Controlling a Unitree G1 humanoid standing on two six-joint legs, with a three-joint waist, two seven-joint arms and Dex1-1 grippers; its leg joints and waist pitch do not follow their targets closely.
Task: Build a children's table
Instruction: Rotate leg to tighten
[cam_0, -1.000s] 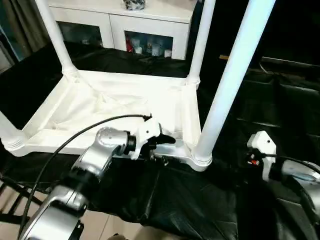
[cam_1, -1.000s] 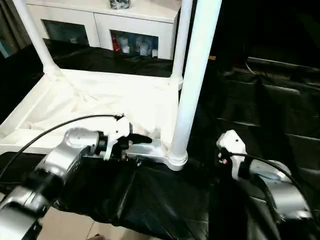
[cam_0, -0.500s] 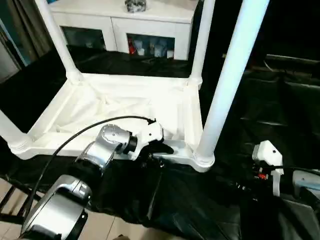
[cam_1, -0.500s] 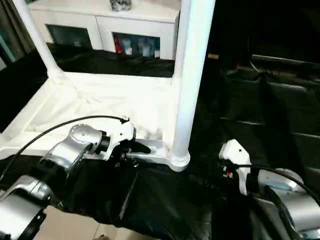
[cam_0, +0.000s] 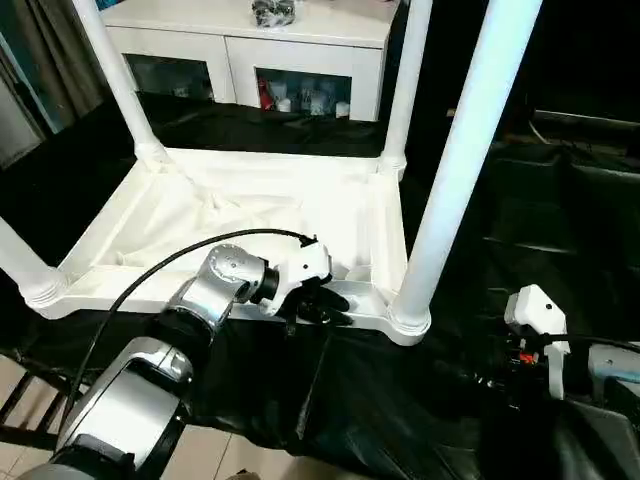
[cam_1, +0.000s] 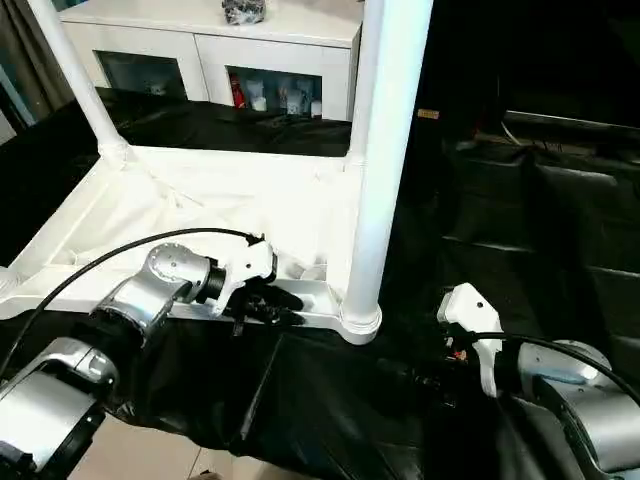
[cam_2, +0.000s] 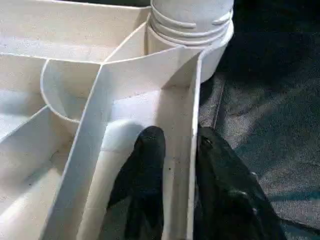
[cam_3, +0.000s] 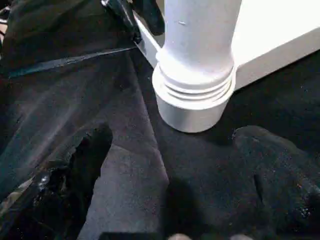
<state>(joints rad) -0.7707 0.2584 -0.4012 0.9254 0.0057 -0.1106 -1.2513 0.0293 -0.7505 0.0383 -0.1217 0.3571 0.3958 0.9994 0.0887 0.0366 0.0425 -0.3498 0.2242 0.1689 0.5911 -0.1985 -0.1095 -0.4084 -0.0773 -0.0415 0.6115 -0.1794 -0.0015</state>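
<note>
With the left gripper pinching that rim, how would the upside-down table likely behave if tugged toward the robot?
The tabletop is thin-walled ribbed plastic, so probably light and fairly stiff; it would likely move as one piece. It rests on black cloth, which may bunch rather than let it glide. The near leg stands tall in its socket, so a sharp tug might make it sway. The left gripper straddles one thin wall.

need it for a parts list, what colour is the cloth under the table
Black: the cloth under the upturned white tabletop shows best in the left eye view.
</note>
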